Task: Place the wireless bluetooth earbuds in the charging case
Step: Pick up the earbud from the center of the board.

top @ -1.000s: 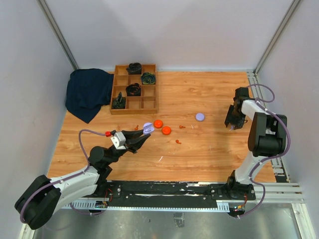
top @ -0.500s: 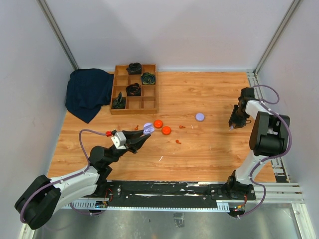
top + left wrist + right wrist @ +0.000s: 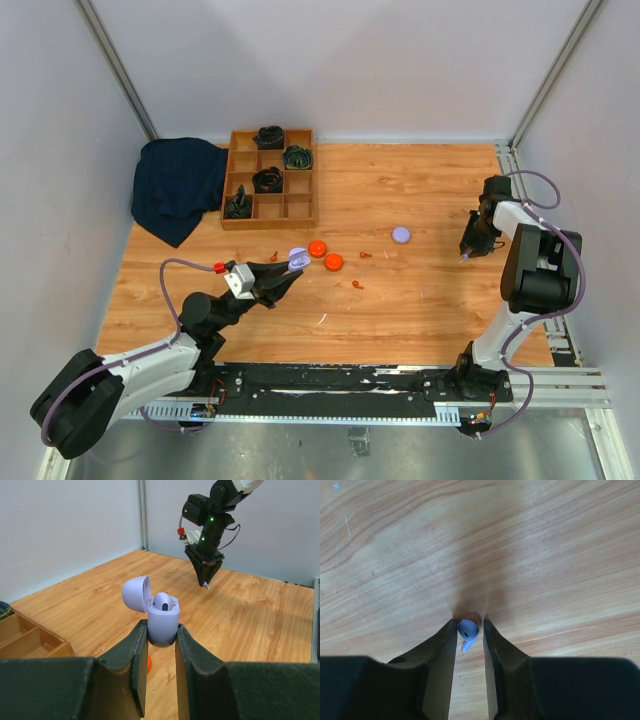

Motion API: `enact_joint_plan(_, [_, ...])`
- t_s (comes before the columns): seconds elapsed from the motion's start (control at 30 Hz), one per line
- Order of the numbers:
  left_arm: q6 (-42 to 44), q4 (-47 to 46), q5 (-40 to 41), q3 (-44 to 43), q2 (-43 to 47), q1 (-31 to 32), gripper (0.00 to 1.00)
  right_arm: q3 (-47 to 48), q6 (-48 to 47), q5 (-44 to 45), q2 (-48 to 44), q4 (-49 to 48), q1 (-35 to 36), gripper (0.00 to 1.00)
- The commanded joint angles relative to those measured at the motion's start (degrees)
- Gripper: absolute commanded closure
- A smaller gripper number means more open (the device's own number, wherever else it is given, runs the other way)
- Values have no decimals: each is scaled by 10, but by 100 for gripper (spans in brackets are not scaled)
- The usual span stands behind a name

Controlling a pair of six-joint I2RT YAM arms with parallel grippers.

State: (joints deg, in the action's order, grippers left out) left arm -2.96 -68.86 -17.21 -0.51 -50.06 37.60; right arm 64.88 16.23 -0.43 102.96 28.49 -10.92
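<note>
My left gripper (image 3: 161, 630) is shut on a lilac charging case (image 3: 163, 622) and holds it upright above the table. Its lid (image 3: 136, 593) is flipped open to the back, and one pale earbud (image 3: 165, 602) sits in the case. In the top view the case (image 3: 296, 258) hangs left of centre. My right gripper (image 3: 469, 622) stands tips-down on the wood at the far right (image 3: 467, 253), its fingers closed in on a lilac earbud (image 3: 467, 630) lying on the table. Tiny orange-red earbuds (image 3: 357, 285) (image 3: 365, 254) lie near the middle.
Two orange discs (image 3: 317, 248) (image 3: 334, 263) lie just right of the case, and a lilac disc (image 3: 401, 235) lies farther right. A wooden compartment tray (image 3: 285, 193) with dark items stands at the back left, beside a dark blue cloth (image 3: 175, 185).
My right gripper shifted a little to the right, and its fingers closed in around the lilac earbud. The left arm and the case stayed put.
</note>
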Motion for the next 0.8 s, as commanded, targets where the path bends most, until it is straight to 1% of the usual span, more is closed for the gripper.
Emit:
enact_joint_plan(0.0, [5,-17,-1,20,1,-3,100,-12,-14,3,31,48,-3,74])
enact_joint_plan(0.4, [-11,-41,-2,22,-15,-3,100,-23,-19,3,-31,57,56,83])
enact_joint_plan(0.6, [-21,-59,3,21,-21,-3,100,-26,-19,13,-82,50,116,83])
enact_joint_plan(0.77, [-29,-69,9,16,-29,-3,100,-30,-18,16,-149,44,168,83])
